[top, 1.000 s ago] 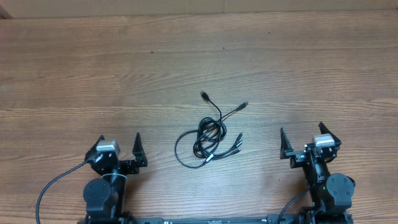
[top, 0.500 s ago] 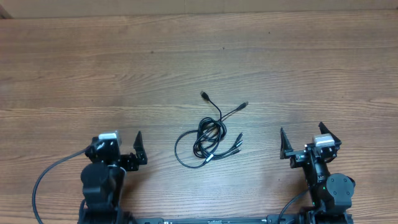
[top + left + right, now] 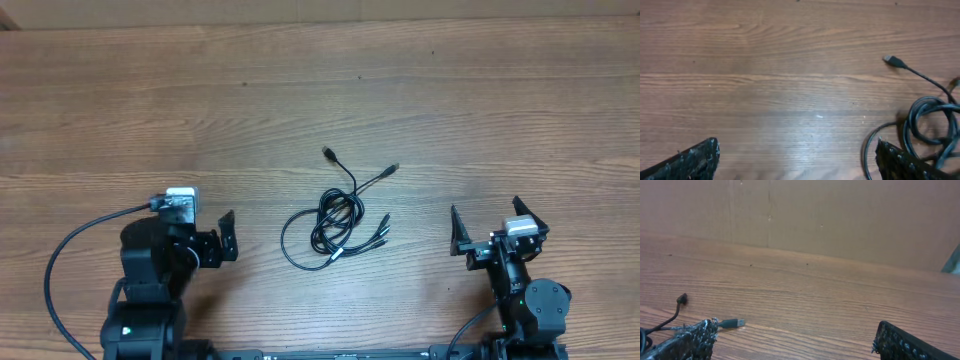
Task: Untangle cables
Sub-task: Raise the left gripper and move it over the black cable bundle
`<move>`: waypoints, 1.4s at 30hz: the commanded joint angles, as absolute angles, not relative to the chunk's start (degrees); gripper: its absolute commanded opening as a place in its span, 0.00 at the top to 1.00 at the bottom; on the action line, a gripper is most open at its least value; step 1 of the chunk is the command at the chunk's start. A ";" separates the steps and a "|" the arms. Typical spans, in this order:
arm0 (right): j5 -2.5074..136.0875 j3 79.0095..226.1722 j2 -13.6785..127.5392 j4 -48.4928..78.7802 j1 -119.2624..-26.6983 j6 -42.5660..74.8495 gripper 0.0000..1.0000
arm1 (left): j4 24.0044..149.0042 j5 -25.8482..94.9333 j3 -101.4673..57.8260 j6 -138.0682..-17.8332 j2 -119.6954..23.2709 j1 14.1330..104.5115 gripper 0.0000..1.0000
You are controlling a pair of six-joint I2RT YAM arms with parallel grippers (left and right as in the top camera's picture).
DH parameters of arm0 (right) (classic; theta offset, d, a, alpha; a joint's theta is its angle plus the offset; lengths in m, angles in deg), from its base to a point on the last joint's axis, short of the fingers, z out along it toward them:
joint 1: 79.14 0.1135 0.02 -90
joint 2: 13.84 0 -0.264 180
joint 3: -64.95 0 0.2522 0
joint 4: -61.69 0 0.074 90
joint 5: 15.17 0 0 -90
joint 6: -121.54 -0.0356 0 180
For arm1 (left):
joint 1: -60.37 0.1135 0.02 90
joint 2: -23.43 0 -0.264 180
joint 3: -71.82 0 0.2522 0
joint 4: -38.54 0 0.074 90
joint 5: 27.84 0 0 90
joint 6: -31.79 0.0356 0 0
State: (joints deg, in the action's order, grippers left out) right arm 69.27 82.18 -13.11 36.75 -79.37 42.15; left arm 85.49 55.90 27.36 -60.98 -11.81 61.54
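The cables point(image 3: 335, 222) are thin black cords tangled in a loose coil at the table's middle, with plug ends pointing up and right and several short plug tips at the lower right. My left gripper point(image 3: 205, 240) is open and empty, left of the coil, tilted down at the table. In the left wrist view the coil point(image 3: 927, 122) lies at the right, next to my right finger, with one plug point(image 3: 894, 61) above it. My right gripper point(image 3: 487, 228) is open and empty, right of the coil. The right wrist view shows two plugs point(image 3: 732, 323) at the left.
The wooden table point(image 3: 320, 100) spreads behind the cables. A brown wall point(image 3: 840, 215) stands at its far edge. Thick black arm wires point(image 3: 60, 280) loop at the lower left.
My left arm has risen and pitched forward, moving its gripper slightly up the table and toward the coil. The right arm and the cables have not moved.
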 commanded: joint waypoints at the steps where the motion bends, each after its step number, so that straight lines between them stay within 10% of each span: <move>1: 69.21 81.92 -13.68 37.10 -78.98 42.33 0.00 | 90.97 54.54 20.82 -60.91 -12.84 61.45 0.01; 32: 69.21 81.92 -13.68 37.10 -78.98 42.30 0.00 | 104.90 60.62 2.05 -65.90 -32.01 60.86 0.00; 42: 69.21 81.92 -13.68 37.10 -78.98 42.33 0.00 | 109.01 60.33 -8.49 -60.15 -43.52 47.03 0.00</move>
State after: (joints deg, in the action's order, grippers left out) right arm 69.25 82.18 -13.11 36.77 -79.37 42.11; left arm 108.44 60.68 -6.08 -62.90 -41.08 50.44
